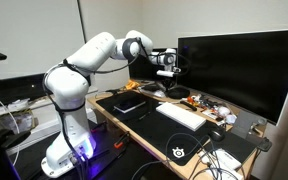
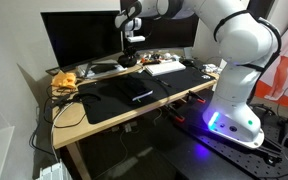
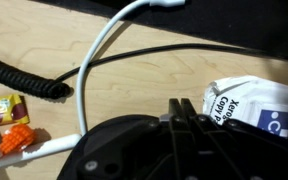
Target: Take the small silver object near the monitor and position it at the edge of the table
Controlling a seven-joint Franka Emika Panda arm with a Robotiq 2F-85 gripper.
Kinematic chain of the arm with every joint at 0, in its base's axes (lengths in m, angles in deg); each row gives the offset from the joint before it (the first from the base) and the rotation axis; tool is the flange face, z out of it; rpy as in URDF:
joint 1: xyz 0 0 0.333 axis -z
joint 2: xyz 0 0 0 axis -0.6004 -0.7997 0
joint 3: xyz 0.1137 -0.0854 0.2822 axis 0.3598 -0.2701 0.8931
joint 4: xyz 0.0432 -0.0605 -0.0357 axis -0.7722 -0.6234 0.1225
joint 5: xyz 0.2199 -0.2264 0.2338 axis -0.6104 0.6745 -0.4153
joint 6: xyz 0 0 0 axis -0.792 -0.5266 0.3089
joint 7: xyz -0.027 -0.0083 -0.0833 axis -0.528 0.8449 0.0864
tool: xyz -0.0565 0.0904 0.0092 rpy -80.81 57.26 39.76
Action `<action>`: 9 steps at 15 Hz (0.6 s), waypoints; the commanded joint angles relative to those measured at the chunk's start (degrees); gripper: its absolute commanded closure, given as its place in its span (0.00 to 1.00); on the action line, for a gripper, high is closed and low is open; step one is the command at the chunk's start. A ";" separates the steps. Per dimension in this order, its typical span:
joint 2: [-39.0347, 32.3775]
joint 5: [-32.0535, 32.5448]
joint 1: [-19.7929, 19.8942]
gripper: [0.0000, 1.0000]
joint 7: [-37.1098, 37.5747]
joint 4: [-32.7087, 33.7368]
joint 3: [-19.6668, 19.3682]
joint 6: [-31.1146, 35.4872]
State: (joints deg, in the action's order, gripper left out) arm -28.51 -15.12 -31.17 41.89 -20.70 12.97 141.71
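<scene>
My gripper (image 1: 167, 73) hangs low over the back of the table (image 2: 76, 118), just in front of the monitor (image 1: 234, 65), and it also shows in an exterior view (image 2: 130, 57). In the wrist view its two fingers (image 3: 181, 108) are pressed together. A thin grey sliver of the small silver object (image 3: 165, 117) shows at the fingertips; the rest is hidden by the fingers. Bare light wood of the table (image 3: 44, 50) lies under the gripper.
A white cable (image 3: 99, 50), a black coiled cord (image 3: 24, 85), a copy-paper wrapper (image 3: 254, 100), a yellow wrapper and a knobbly orange thing (image 3: 14, 138) lie around the gripper. A white keyboard (image 1: 181, 115), black mats (image 2: 124, 95) and a small dark device (image 2: 141, 96) lie on the desk.
</scene>
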 commanded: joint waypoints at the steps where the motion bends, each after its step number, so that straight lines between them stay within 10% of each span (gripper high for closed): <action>1: 7.90 1.34 0.23 0.99 -0.51 -10.77 0.52 3.14; 9: 19.75 5.11 -0.36 0.99 -0.88 -29.16 0.03 7.47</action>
State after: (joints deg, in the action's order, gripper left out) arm -16.14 -11.68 -31.31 41.65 -38.75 13.04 145.64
